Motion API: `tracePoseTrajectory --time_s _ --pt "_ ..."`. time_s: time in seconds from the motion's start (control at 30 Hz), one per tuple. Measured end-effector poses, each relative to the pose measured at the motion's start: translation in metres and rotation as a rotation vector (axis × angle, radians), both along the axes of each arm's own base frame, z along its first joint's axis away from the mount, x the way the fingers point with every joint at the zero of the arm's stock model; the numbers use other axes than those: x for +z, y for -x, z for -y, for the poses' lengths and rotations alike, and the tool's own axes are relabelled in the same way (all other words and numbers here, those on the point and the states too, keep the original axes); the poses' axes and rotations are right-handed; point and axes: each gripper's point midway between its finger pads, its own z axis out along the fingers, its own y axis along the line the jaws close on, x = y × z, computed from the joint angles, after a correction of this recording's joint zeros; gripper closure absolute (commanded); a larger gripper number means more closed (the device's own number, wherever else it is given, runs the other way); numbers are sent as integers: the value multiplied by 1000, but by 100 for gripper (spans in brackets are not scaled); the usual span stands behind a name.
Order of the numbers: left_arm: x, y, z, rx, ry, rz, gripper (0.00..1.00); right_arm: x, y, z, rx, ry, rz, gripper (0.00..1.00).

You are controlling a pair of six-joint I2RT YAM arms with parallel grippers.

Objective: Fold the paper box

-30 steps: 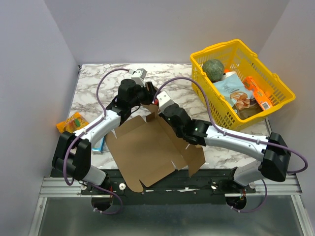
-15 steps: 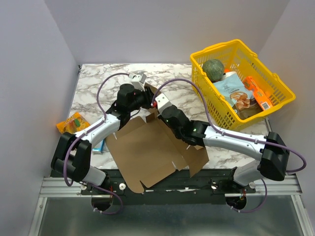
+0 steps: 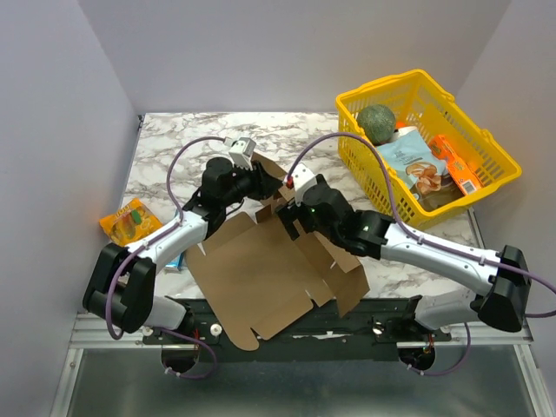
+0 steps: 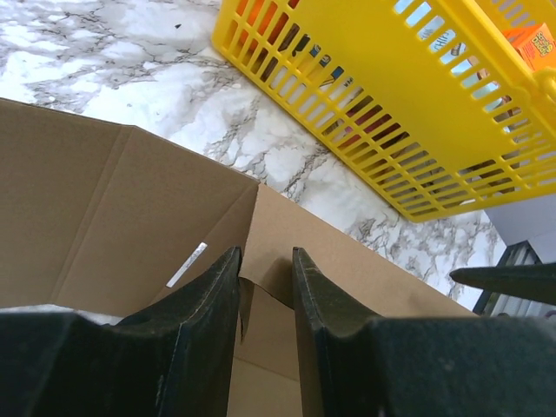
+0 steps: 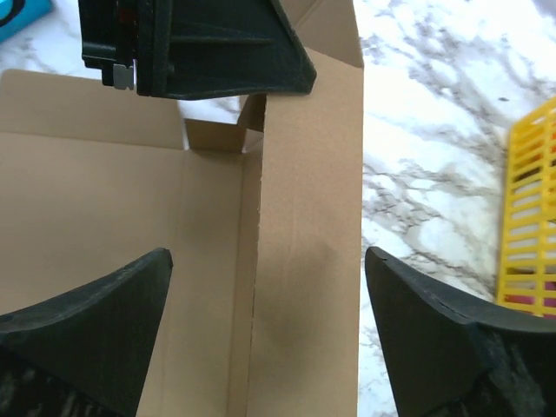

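Centre-frame on the white marbled table (image 3: 165, 148) lies the flat brown cardboard paper box (image 3: 252, 269), its far flaps raised. The right gripper (image 5: 267, 258) hovers wide open over a side panel, probably to press its crease. The left gripper (image 4: 265, 261) narrowly straddles the corner tab, probably steadying it; whether it actually grips the tab is unclear.

Top external: whole table (image 3: 165, 143) viewed from above, behind the bases. Left wrist: low, close, aimed across the paper box (image 4: 130, 217) toward the yellow basket (image 4: 347, 35). Right wrist: aimed downward; same box corner shared.
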Motion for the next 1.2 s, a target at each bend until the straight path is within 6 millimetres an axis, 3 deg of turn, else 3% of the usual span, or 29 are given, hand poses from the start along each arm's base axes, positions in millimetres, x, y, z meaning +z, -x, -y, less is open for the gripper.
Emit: tracePoseTrajectory --time_s 0.3,0.7,0.9,1.0,1.1,1.13,1.2 --pt "0 8 -5 -6 -14 34 63 -11 -1 21 34 -81 -198 0" --pt "3 18 -11 -11 -25 70 62 -25 13 22 92 -96 -323 1" --pt "3 22 -14 -13 -30 89 60 -36 22 13 142 -93 -392 16" --pt "4 25 -16 -15 -34 102 55 -40 25 10 156 -85 -423 22" --pt "3 27 -17 -17 -40 109 36 -43 27 9 161 -75 -442 28" --pt "3 27 -17 -17 -44 110 24 -43 27 10 159 -72 -444 30" --pt "2 28 -18 -17 -53 110 15 -43 27 11 157 -65 -445 33"
